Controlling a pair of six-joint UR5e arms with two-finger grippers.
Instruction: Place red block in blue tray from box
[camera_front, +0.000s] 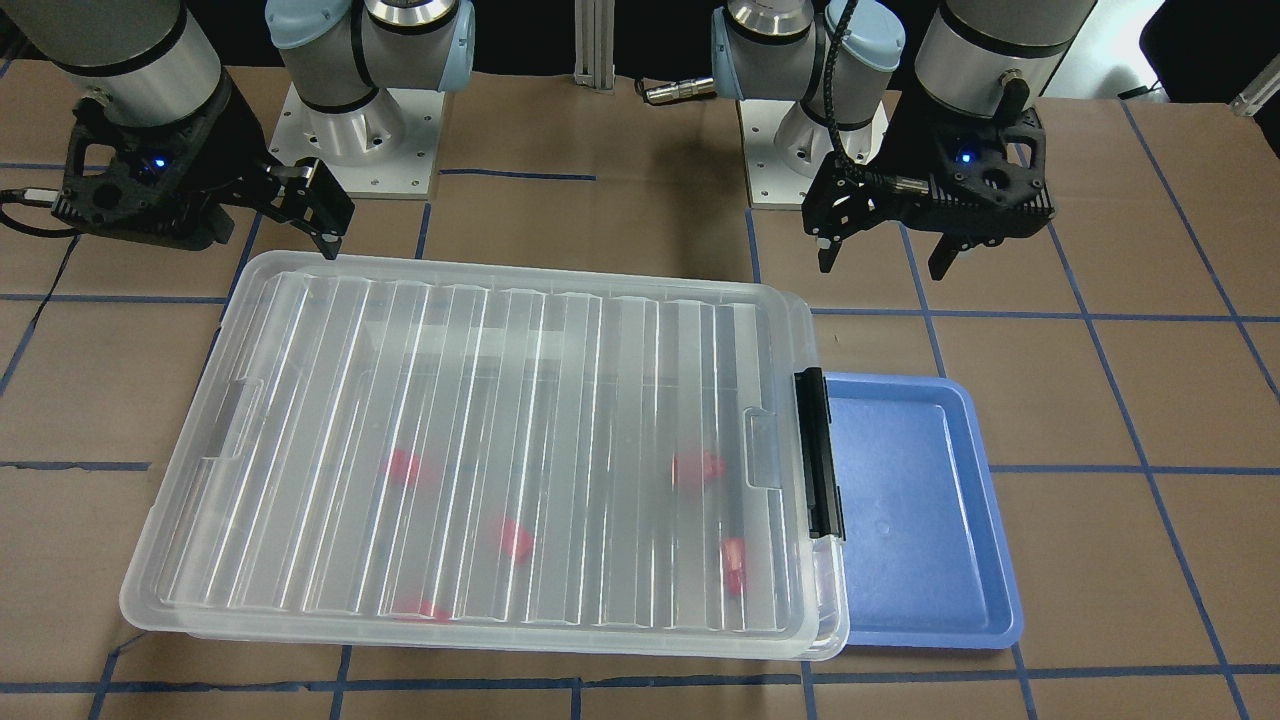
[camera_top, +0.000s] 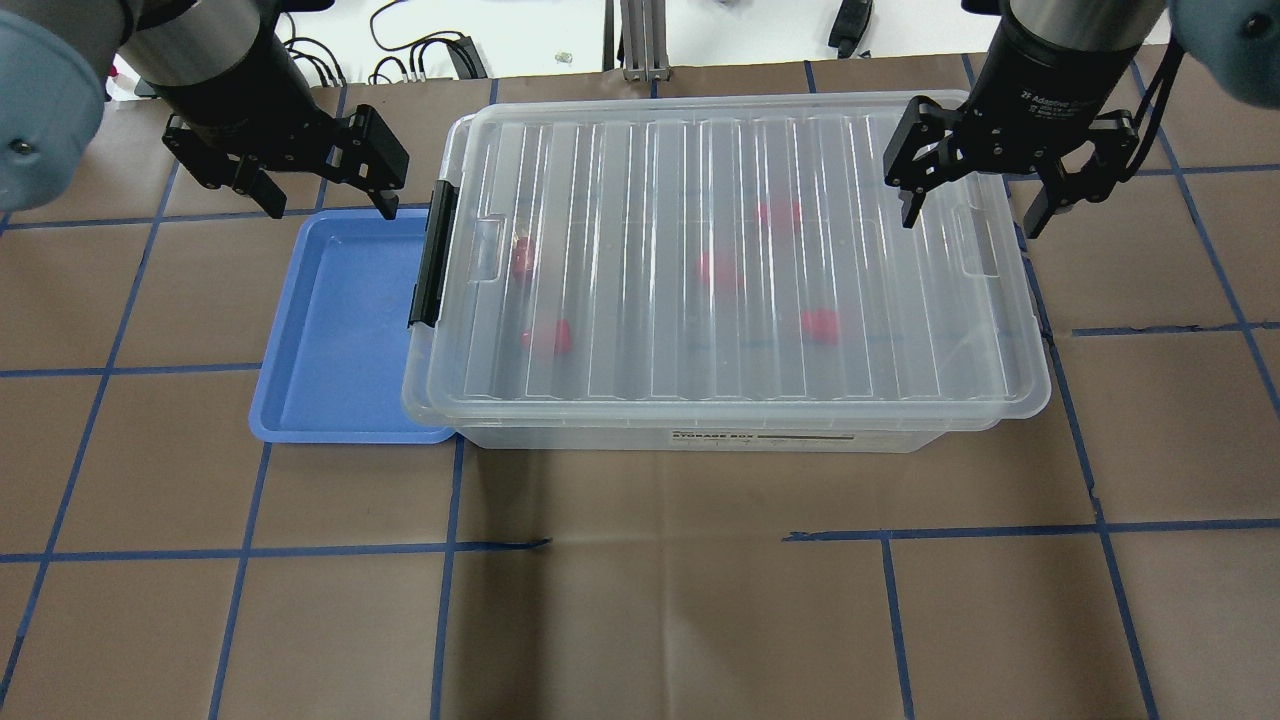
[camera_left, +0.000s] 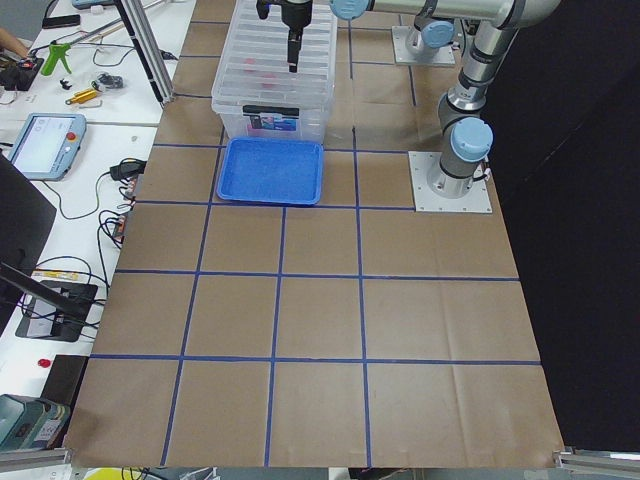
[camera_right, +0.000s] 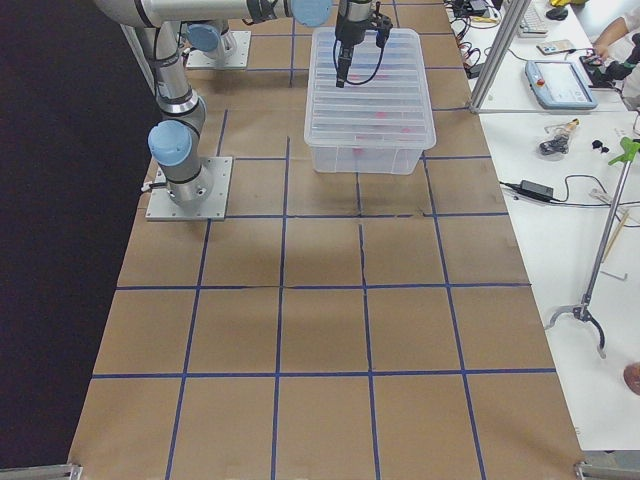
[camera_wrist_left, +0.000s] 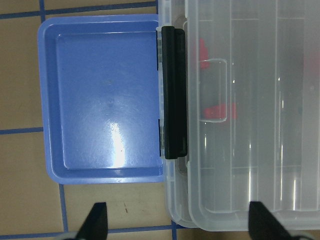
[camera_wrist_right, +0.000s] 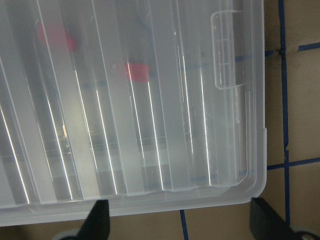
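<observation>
The clear box (camera_top: 640, 250) sits mid-table with its ribbed lid shut and its black latch bar (camera_top: 433, 255) on the end by the tray. Several red blocks, such as one (camera_top: 820, 325) and another (camera_front: 697, 470), show blurred through the lid. The light-blue tray (camera_top: 340, 330) lies empty against the latch end, also in the left wrist view (camera_wrist_left: 107, 100). My left gripper (camera_top: 325, 195) hangs open and empty above the tray's far edge. My right gripper (camera_top: 975, 210) hangs open and empty above the box's other end, over its lid corner (camera_wrist_right: 240, 165).
The table is covered in brown paper with a blue tape grid (camera_top: 640, 540). The arm bases (camera_front: 360, 140) stand behind the box. Benches with tools and a tablet (camera_left: 45, 145) line the table's side opposite the arm bases.
</observation>
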